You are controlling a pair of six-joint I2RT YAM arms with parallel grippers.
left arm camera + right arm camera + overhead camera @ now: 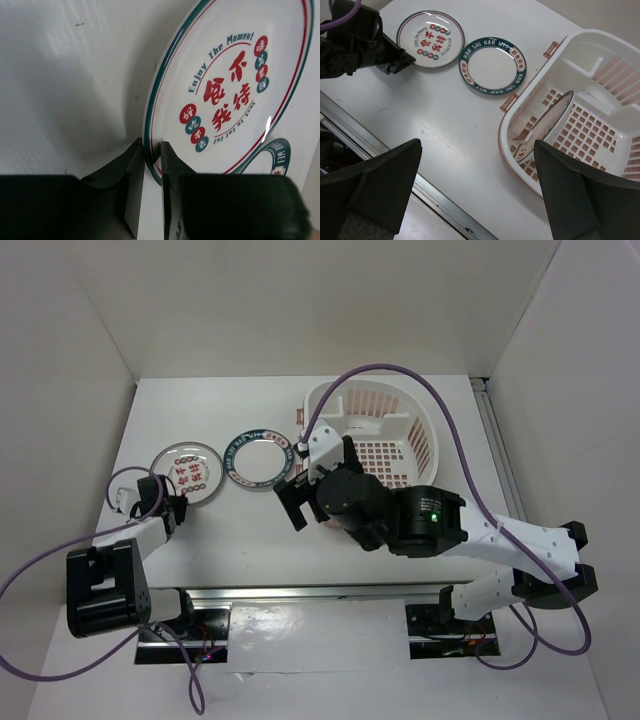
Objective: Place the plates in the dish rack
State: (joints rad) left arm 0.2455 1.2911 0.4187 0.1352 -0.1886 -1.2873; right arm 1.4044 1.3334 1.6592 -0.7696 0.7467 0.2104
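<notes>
The plate with red characters (187,474) lies on the table at the left. My left gripper (178,502) has its jaws closed on that plate's near rim; the wrist view shows the gripper (152,147) pinching the plate (225,90). The blue-green rimmed plate (259,456) lies flat beside it, next to the dish rack (400,390). A third plate (545,125) with an orange-red edge stands upright inside the rack (580,37). My right gripper (477,145) is open and empty, held above the table by the rack's near left side.
A metal rail (300,592) runs along the table's near edge. White walls enclose the left, back and right sides. The right arm's body (400,515) covers the rack's near part in the top view.
</notes>
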